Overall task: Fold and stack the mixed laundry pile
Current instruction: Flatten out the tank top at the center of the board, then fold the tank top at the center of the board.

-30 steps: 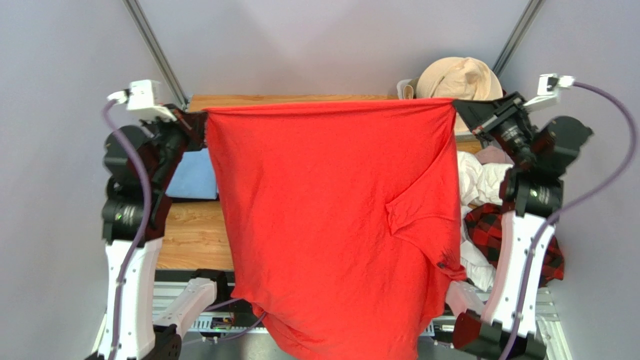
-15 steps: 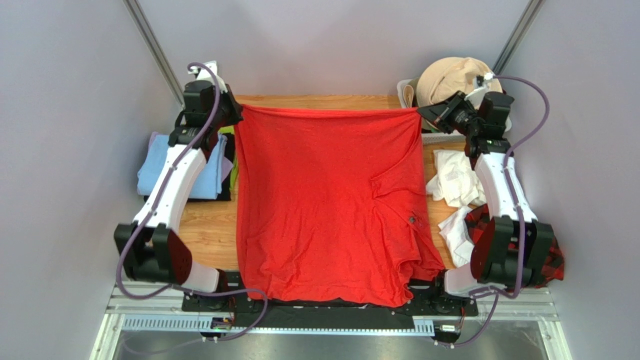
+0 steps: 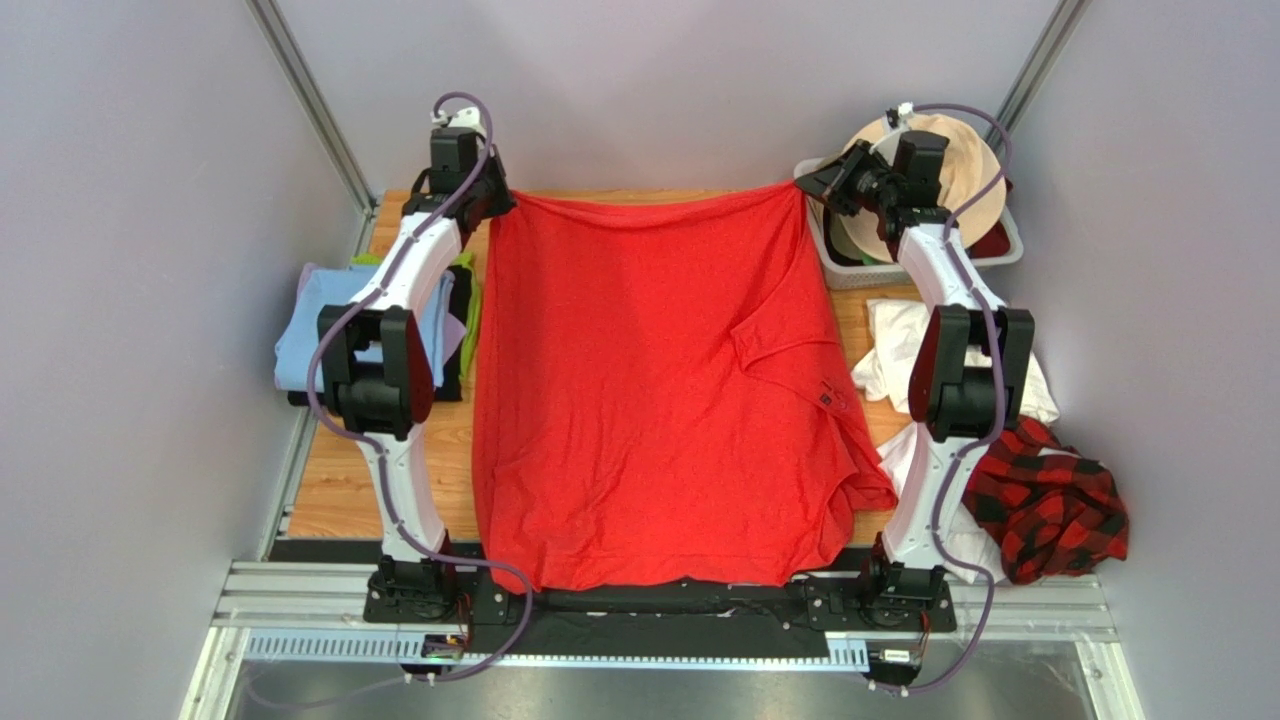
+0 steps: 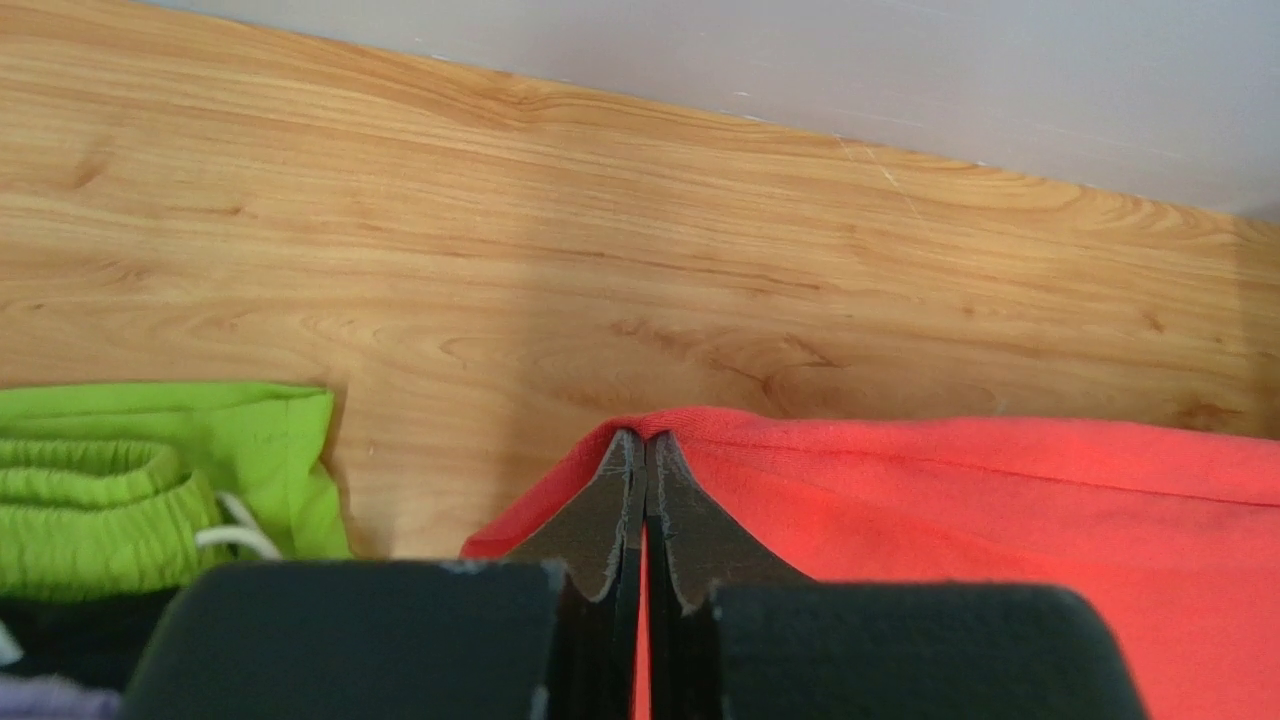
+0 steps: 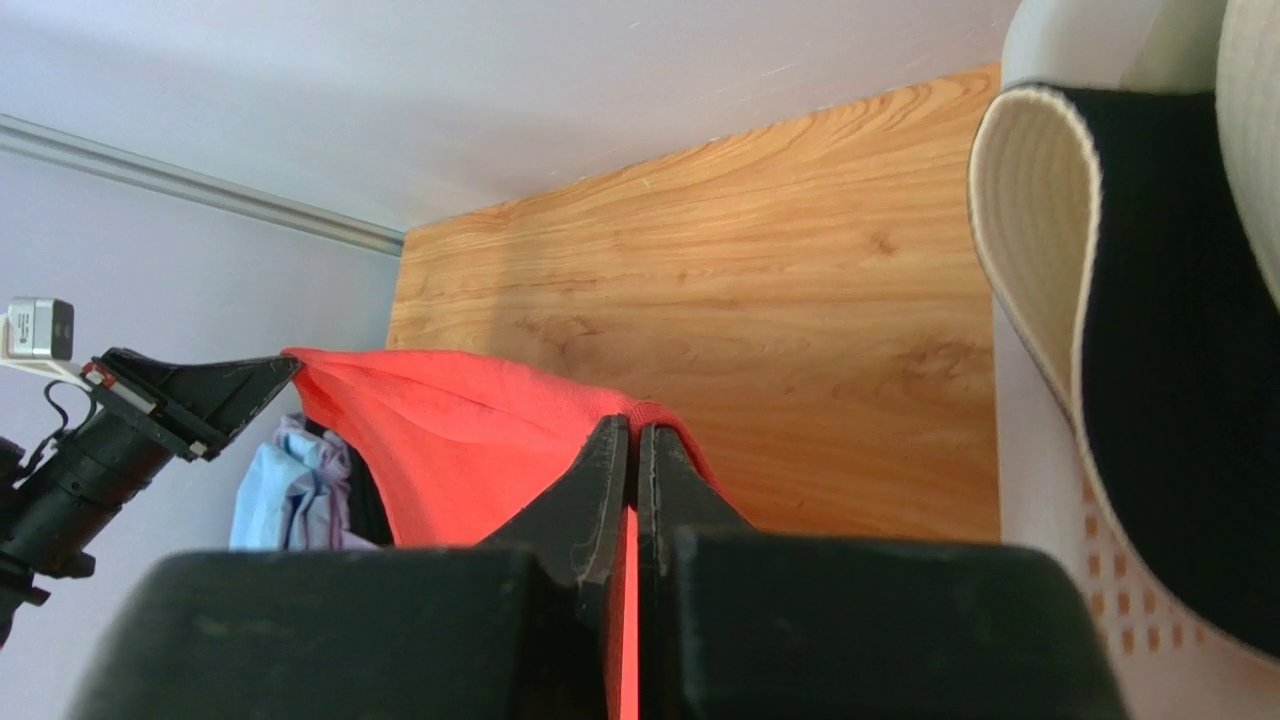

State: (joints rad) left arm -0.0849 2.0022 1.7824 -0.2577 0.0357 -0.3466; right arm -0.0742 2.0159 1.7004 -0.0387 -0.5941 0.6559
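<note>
Left claw [image 4: 643, 440] pinches red T-shirt [image 3: 646, 390]; only overhead shows plaid shirt [image 3: 1052, 503].

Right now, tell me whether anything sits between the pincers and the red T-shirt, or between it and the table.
Nothing visible does. The left pincer and right pincer are each shut on a far corner of the red T-shirt, which drapes across the middle of the table. The white cloths lie beside its right edge.

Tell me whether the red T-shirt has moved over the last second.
Yes. The red T-shirt has come down toward the wooden table, its top edge at the far side.
</note>
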